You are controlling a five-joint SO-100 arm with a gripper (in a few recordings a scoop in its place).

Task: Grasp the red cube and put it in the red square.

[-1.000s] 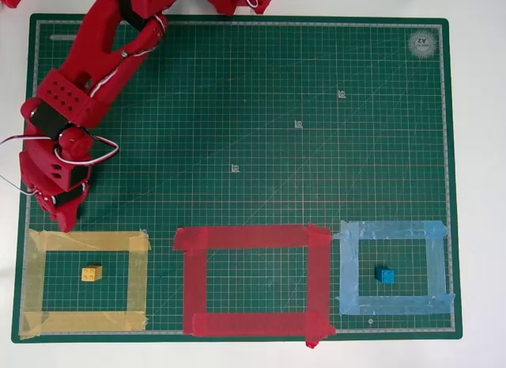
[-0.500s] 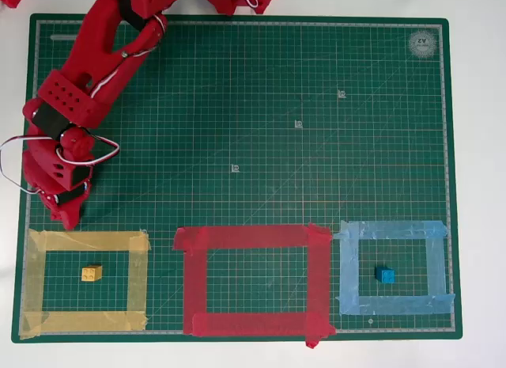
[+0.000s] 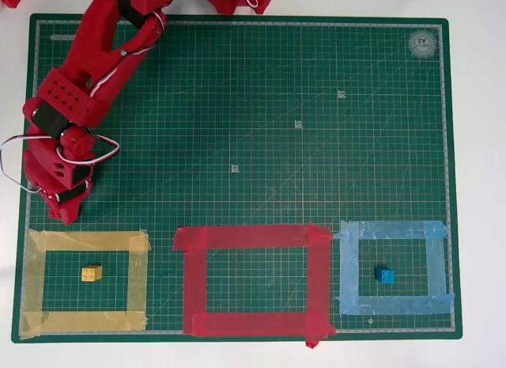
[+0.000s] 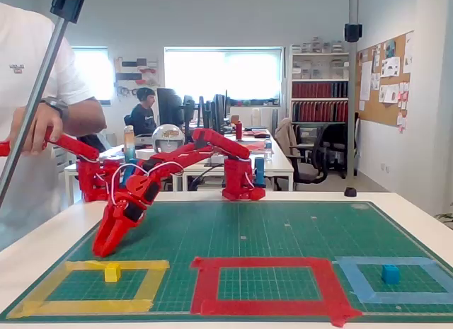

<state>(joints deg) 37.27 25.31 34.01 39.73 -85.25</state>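
Presently we note the gripper point(image 3: 65, 216) low over the mat point(image 3: 316, 83) just above the yellow frame point(image 3: 138, 277), jaws partly open and closing, the red square point(image 3: 194, 277) empty, red cube's whereabouts undeterminable.

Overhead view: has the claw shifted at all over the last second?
Barely. The claw crept slightly up the picture, away from the yellow tape frame; nothing visibly taken or let go. The yellow cube, blue cube and red square stayed put.
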